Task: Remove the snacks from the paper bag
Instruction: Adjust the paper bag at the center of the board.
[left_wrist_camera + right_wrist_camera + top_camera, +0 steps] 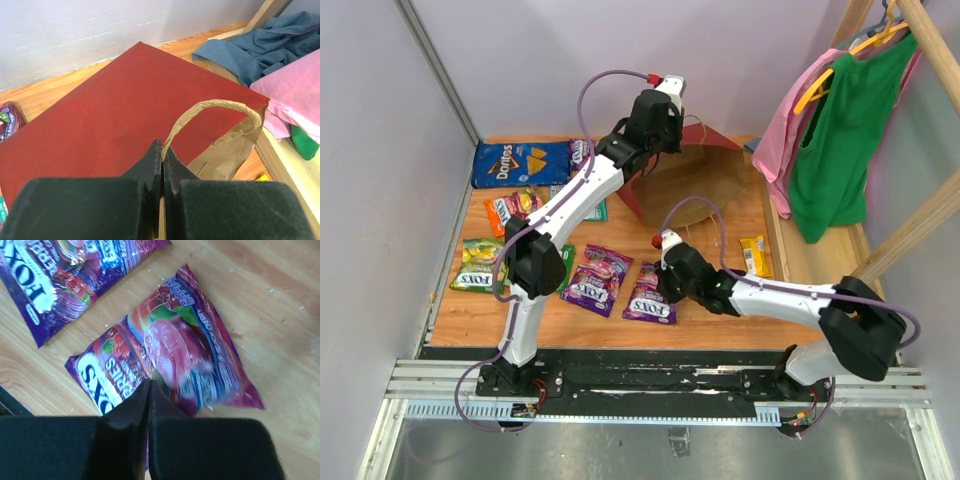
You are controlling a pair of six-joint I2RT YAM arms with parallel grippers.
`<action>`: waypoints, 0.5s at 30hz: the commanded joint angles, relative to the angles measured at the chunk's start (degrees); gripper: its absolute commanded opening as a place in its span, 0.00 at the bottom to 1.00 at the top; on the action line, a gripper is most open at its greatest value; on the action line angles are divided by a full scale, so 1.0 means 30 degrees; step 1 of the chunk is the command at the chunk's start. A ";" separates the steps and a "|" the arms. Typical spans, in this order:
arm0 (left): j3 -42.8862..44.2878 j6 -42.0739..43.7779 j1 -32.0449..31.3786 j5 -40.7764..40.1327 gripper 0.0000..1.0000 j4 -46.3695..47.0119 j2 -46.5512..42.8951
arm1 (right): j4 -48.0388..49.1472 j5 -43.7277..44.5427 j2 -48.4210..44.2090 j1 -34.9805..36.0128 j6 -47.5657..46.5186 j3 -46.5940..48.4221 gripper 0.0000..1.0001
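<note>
**A:** While the left end effector (162, 150) is pressed together on the twisted handle (215, 105), where is the paper bag (705, 180)?

**B:** By the far edge of the desk (720, 325), right of the middle. Red side faces up and kraft lining shows at the mouth. The handle is pinched between the tips. The inside is hidden, so contents are unknown.

**A:** Right side?

**B:** The right end effector (150, 385) has its fingers pressed together, tips down on a purple Fox's packet (190, 345) that lies flat toward the near edge, mid-desk. I cannot tell whether film is caught between the tips. A second Fox's packet (45, 285) lies just beside it, not touching.

**A:** Other snacks?

**B:** The Doritos bag (520, 162) is at the far left corner. An orange packet (515, 207) and a green packet (480, 265) lie along the left edge. A yellow bar (756, 256) is near the right edge.

**A:** Which step?

**B:** My judgement is late in the unloading, since most snacks lie outside the bag. The left side steadies the bag while the right attends to a packet on the desk.

**A:** Next move?

**B:** Probably check the bag for leftovers. That calls for the right fingers to spread and lift clear of the packet. They would then enter the mouth while the handle grip holds it up.
</note>
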 commanded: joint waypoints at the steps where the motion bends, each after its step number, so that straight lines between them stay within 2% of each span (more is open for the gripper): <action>1: -0.0389 0.0329 0.0337 0.0170 0.00 -0.0018 -0.0995 | 0.4046 -0.2466 0.1484 -0.0808 0.0907 -0.1892 0.01; 4: -0.0929 0.0280 0.0532 0.0277 0.01 0.0151 -0.1261 | 0.4287 -0.2192 0.2128 -0.0808 0.1243 -0.2930 0.01; 8: -0.1289 0.0146 0.0612 0.0579 0.01 0.0381 -0.1463 | 0.3570 -0.1827 0.2202 -0.0794 0.1052 -0.2624 0.01; 15: -0.1158 0.0118 0.0638 0.0662 0.00 0.0338 -0.1502 | 0.0180 -0.0967 -0.1574 -0.0727 0.0019 0.0314 0.01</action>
